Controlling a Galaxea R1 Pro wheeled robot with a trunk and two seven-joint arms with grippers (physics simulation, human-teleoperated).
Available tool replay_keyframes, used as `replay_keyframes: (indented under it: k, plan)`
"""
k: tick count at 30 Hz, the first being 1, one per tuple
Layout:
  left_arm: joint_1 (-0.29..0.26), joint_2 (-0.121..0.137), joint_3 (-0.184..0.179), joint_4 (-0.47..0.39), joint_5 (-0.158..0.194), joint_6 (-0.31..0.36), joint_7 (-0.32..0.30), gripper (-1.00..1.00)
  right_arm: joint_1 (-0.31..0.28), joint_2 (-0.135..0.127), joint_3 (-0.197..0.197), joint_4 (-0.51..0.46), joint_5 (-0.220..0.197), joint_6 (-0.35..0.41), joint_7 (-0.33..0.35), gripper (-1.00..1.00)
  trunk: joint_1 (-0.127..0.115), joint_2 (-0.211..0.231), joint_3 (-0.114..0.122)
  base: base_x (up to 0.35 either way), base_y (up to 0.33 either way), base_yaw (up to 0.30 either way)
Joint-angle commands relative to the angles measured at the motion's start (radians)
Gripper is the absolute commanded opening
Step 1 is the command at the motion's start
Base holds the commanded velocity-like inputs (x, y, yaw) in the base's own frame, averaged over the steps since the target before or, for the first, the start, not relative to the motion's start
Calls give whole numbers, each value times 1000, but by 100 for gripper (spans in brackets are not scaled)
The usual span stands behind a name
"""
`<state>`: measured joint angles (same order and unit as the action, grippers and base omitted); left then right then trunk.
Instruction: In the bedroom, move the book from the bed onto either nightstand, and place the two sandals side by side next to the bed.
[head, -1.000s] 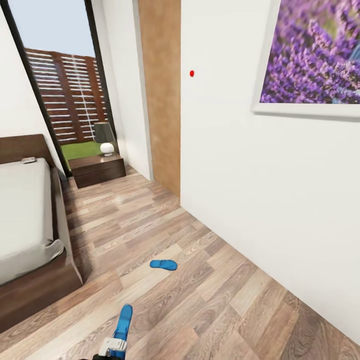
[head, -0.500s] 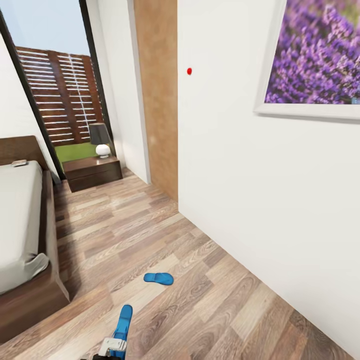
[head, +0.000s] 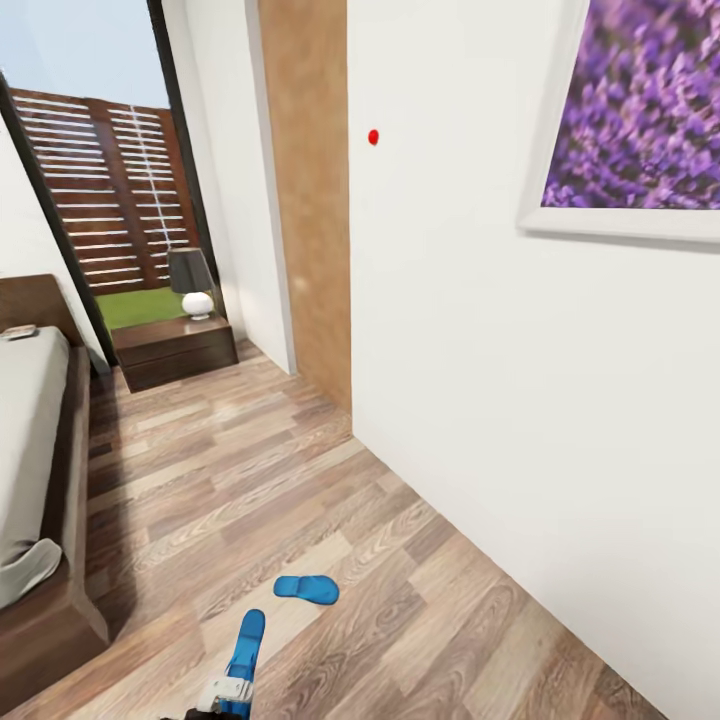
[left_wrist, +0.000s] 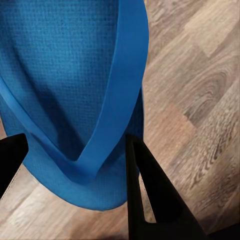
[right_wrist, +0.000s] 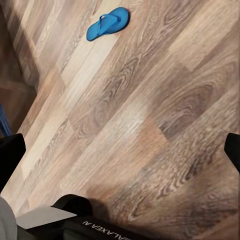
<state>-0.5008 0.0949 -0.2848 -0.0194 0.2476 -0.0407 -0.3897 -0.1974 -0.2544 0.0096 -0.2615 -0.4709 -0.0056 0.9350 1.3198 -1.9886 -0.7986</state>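
Right now the left gripper (left_wrist: 75, 155) is closed on one sandal (left_wrist: 75, 100): in the left wrist view its dark fingers (left_wrist: 145, 190) sit either side of the sole's rounded end, straps facing the camera. In the head view that sandal (head: 246, 648) sticks up from the gripper at the bottom edge, clear of the floor (head: 250, 480), prob carried that way so it won't drag. The 2nd sandal (head: 306, 589) lies flat on the planks just ahead, between the bed (head: 40, 560) and the wall (head: 480, 380); the right wrist view sees it too (right_wrist: 108, 23). The right gripper (right_wrist: 120, 150) is wide open w/ nothing in it, likely kept free for that pickup. The nightstand (head: 172, 352) w/ a lamp (head: 192, 283) stands at the far end by the window. A small flat thing at the bed's far corner (head: 20, 331) may be the book; too small to tell
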Motion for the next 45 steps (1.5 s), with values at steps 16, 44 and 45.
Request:
replay_keyframes:
  k: [16,44,45]
  plan:
    - [1,-7,-8,1,7,-4,-3,-100,-1,1,1,1,-3,-1,2,100,0,0,-1,76,-24,252]
    - [7,-8,-8,1,7,-4,-2,-100,-1,6,1,1,-2,-1,2,100,0,0,-1,13,-54,271]
    - [7,-8,-8,1,7,-4,-2,-100,-1,6,1,1,-3,-1,2,100,0,0,-1,76,-259,162]
